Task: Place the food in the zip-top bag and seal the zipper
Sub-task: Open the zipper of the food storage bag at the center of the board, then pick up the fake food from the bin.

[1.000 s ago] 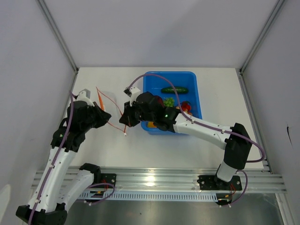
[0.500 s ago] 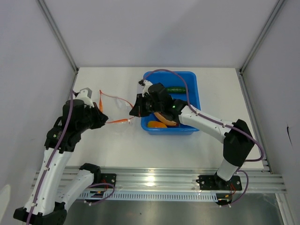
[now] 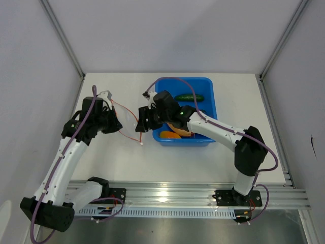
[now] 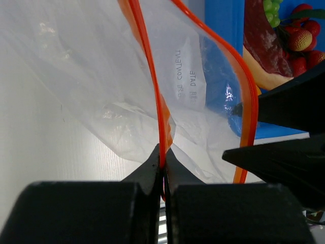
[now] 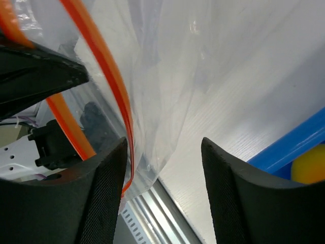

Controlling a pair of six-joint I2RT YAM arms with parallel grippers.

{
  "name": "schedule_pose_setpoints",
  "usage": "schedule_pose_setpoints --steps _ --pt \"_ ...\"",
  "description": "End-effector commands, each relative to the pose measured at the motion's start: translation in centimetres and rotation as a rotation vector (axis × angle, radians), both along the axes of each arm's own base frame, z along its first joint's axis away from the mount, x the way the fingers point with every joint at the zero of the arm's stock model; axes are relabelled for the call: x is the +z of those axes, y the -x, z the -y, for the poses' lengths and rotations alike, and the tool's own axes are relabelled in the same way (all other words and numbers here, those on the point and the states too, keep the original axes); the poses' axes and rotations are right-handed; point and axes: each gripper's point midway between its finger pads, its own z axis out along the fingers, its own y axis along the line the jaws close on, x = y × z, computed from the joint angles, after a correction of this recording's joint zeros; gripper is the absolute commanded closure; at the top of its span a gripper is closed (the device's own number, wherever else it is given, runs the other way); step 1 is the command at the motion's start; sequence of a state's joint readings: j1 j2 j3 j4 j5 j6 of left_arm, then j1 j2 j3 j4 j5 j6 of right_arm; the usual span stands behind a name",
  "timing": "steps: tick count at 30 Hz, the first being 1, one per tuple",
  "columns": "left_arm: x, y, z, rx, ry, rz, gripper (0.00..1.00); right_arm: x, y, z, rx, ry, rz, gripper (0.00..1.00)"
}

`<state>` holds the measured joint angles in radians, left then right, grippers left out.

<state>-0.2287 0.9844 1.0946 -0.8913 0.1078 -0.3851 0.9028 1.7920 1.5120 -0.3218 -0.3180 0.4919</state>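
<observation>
Shifted: right gripper (image 3: 139,126), now left of the blue bin (image 3: 209,91) and up against the zip-top bag (image 4: 91,76). Its jaws stand apart, with loose bag film between them and the zipper (image 4: 155,101) beside one finger. Left gripper (image 4: 163,161): pinched tight on the zipper. Cucumber (image 3: 189,97), meat slice (image 4: 260,40), red fruits (image 4: 300,39): in the bin, behind the right gripper.

Overhead view down onto the table (image 3: 177,162); both wrist views close against the zip-top bag (image 4: 91,76).
</observation>
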Motion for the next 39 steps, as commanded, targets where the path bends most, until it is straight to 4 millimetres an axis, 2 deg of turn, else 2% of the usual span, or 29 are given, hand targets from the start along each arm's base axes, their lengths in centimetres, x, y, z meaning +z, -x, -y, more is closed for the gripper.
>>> schedule_pose_setpoints --steps 1,4,7,8,11,12,13,14,15,16,17,18,19,20,23,24,26,27,29,30,35,39 --pt "2.7 -1.8 0.3 -0.027 -0.005 0.091 1.00 5.3 -1.5 1.6 -0.022 -0.037 0.127 0.35" --pt "2.6 -2.5 0.5 -0.038 -0.011 0.073 0.99 7.3 -2.9 3.9 -0.059 -0.048 0.176 0.27" --pt "2.5 -3.2 0.6 -0.039 -0.018 0.065 0.99 8.3 -5.7 7.1 -0.118 -0.005 0.283 0.15" --pt "2.3 -3.4 0.8 -0.040 -0.015 0.058 0.99 8.0 -7.3 8.9 -0.165 0.032 0.297 0.13" --pt "2.4 -3.6 1.4 -0.059 0.010 0.059 0.99 7.0 -10.2 11.6 -0.221 0.046 0.283 0.13" --pt "2.3 -3.7 1.5 -0.065 0.015 0.055 0.99 6.7 -11.8 13.2 -0.249 0.038 0.264 0.13" --pt "2.3 -3.8 1.6 -0.065 0.017 0.055 0.99 6.2 -12.6 13.9 -0.260 0.044 0.256 0.14" --pt "2.2 -3.9 1.7 -0.069 0.020 0.057 1.00 4.5 -13.6 14.4 -0.266 0.073 0.231 0.15" --pt "2.2 -4.0 1.8 -0.069 0.021 0.053 0.99 4.2 -14.9 15.3 -0.268 0.090 0.244 0.15" --pt "2.2 -4.1 1.8 -0.069 0.023 0.052 1.00 3.2 -15.2 15.6 -0.254 0.109 0.230 0.16" --pt "2.2 -4.2 2.0 -0.077 0.031 0.054 0.99 1.0 -15.7 15.2 -0.214 0.128 0.189 0.17" --pt "2.3 -4.3 2.1 -0.079 0.034 0.056 0.99 0.8 -16.5 15.2 -0.198 0.132 0.193 0.17" --pt "2.3 -4.3 2.2 -0.081 0.036 0.056 1.00 -0.3 -16.7 15.2 -0.172 0.162 0.187 0.17" --pt "2.3 -4.3 2.4 -0.089 0.046 0.057 0.99 -2.3 -17.0 14.9 -0.147 0.178 0.153 0.18" --pt "2.2 -4.2 2.6 -0.102 0.056 0.052 0.99 -3.8 -18.1 14.4 -0.113 0.164 0.147 0.17" --pt "2.3 -4.1 2.9 -0.111 0.067 0.051 1.00 -5.3 -18.4 14.3 -0.101 0.172 0.125 0.18" --pt "2.1 -4.0 3.1 -0.121 0.079 0.051 0.99 -5.7 -19.1 14.0 -0.078 0.168 0.129 0.17" --pt "2.2 -3.9 3.3 -0.130 0.090 0.052 0.99 -7.1 -19.3 13.8 -0.069 0.175 0.106 0.18" --pt "1.8 -3.6 3.4 -0.134 0.093 0.045 0.99 -7.2 -20.0 13.7 -0.055 0.164 0.107 0.19" --pt "1.7 -3.5 3.4 -0.135 0.092 0.043 1.00 -8.3 -20.1 13.6 -0.043 0.168 0.088 0.19" --pt "1.2 -3.3 3.5 -0.143 0.099 0.042 0.99 -9.0 -20.7 13.2 -0.008 0.148 0.076 0.24" --pt "1.3 -3.1 3.6 -0.153 0.102 0.046 1.00 -9.6 -20.2 12.8 0.044 0.131 0.057 0.28"
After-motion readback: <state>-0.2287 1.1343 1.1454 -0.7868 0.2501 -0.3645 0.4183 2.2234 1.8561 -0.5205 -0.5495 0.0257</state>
